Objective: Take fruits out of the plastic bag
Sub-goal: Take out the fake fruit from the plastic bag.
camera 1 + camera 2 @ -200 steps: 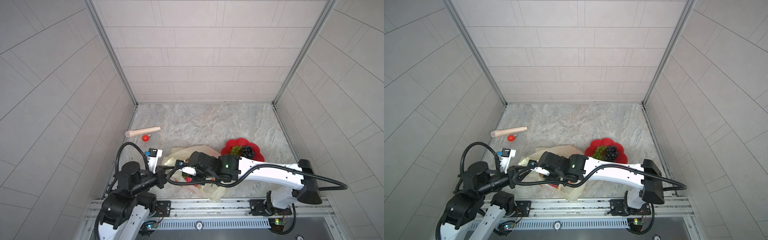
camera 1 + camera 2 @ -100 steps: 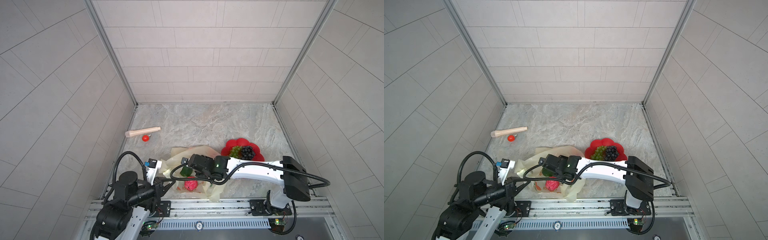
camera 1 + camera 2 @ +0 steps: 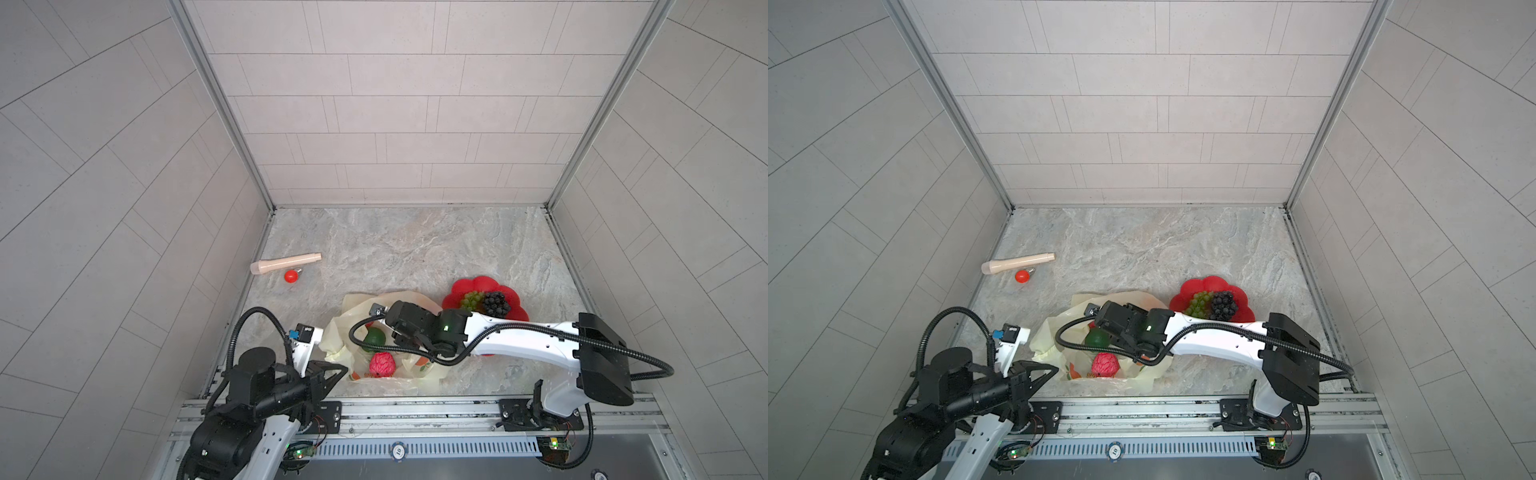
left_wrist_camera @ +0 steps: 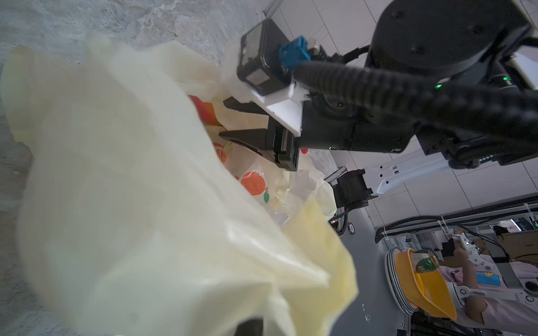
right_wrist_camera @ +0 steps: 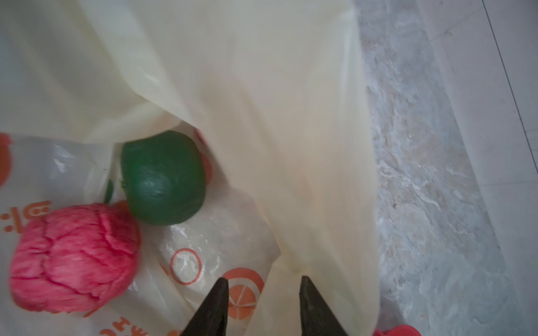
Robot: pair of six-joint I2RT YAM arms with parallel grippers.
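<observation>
Bag (image 3: 341, 337) lay crumpled on the table (image 3: 415, 249) near the front rail, just beside the plate (image 3: 473, 286), with its mouth spread. Two fruits were already out: green grapes (image 3: 471, 299) and dark grapes (image 3: 496, 302) rested side by side on the plate. Two more showed inside the bag, a green fruit (image 5: 163, 177) and a pink fruit (image 5: 74, 259), lying side by side on the printed film. A red-orange shape (image 4: 203, 112) deeper in, partly hidden by film, may have been a further fruit; this could not be confirmed. Left claw (image 3: 344, 368) was closed at the bag's near edge. In the left wrist view the film gathered toward it, so it was judged to be pinching the bag and holding the mouth up. Right claw (image 5: 262, 279) reached over the mouth with jaws apart, gripping nothing, only film beneath it, short of the green fruit. Rod (image 3: 286, 263) and ball (image 3: 291, 276), close together by the left wall, played no part. Judged progress was under half: at least two fruits were left to lift out, and the green one looked the nearer candidate.
</observation>
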